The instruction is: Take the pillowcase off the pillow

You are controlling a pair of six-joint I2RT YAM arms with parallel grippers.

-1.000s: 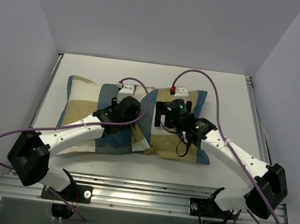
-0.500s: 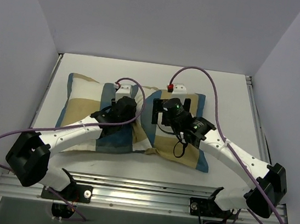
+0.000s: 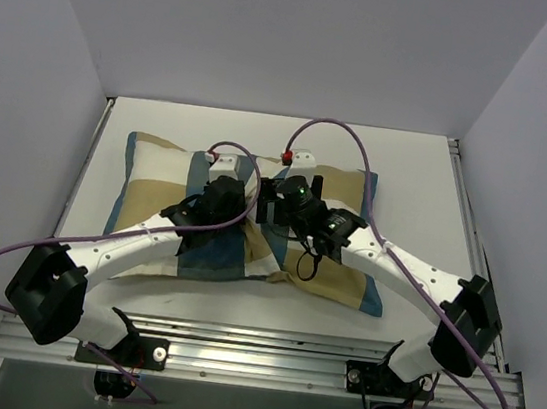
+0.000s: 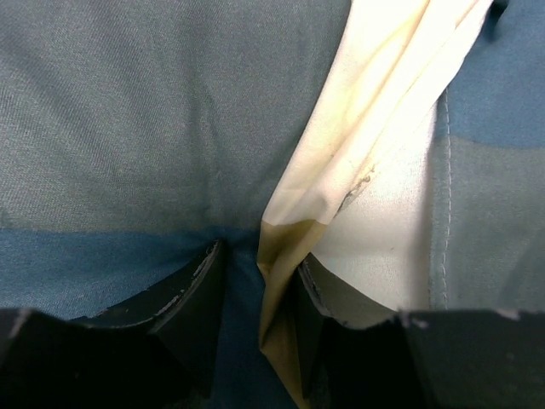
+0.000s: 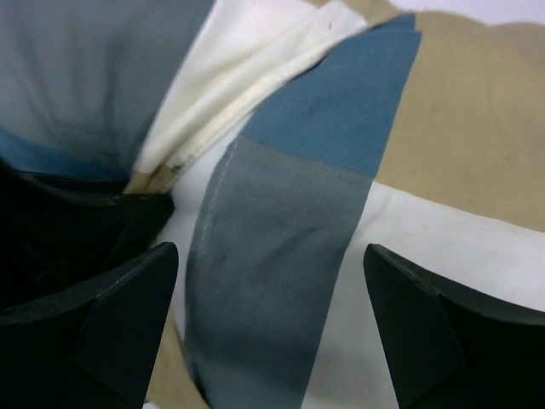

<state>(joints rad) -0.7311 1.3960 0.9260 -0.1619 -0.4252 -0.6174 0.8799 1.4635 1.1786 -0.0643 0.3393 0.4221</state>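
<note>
Left gripper [image 4: 257,260] straddles a cream fold [image 4: 285,239] of the pillowcase [image 3: 151,178] mid-table [image 3: 411,157], jaws part-open and not yet pinching, placed to lift the opening. Right gripper [image 5: 271,256] hovers wide open over the blue flap [image 5: 281,221], ready to spread it. I judge the pillow covered inside.

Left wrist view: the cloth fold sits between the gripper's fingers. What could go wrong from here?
The left gripper straddles only a thin fold of the pillowcase, off-centre; it might slip out when pulled. The open right gripper hangs close beside it, so the two could bump.
</note>
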